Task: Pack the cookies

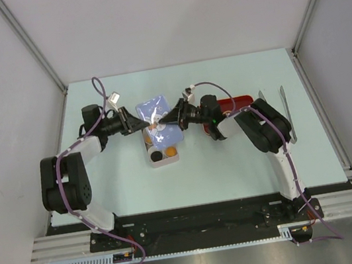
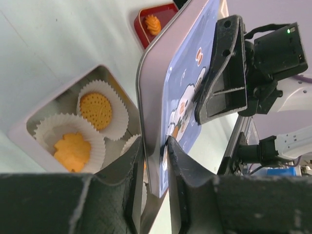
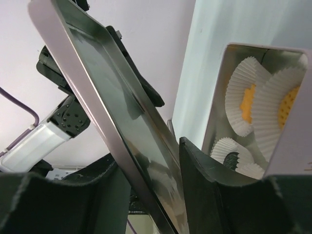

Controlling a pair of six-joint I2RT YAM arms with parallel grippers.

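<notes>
From above, the open tin [image 1: 150, 157] sat on the table in front of the two arms, with the cookies [image 1: 164, 152] showing at its near end. The blue lid [image 1: 153, 112] hung tilted over the tin's far end. The left gripper [image 1: 140, 122] reached it from the tin's left and the right gripper [image 1: 169, 121] from its right. A red tray [image 1: 238, 102] lay well to the right of the tin, partly behind the right arm.

In the left wrist view, the left claw was clamped on the lid's rim, one finger on each face. Beneath it the tin held white paper cups [image 2: 109, 124]; one carried a round orange biscuit, another a flower-shaped one. Beyond the tin, the red tray held one more orange piece. The right claw's finger lay against the lid's printed face.

In the right wrist view, the lid's bare metal underside ran slantwise between the right fingers [image 3: 195, 165]. The jaws stood apart and straddled it loosely, with a slim gap on the tin side. The tin lay just right of them, its cups holding orange biscuits and one dark one.
</notes>
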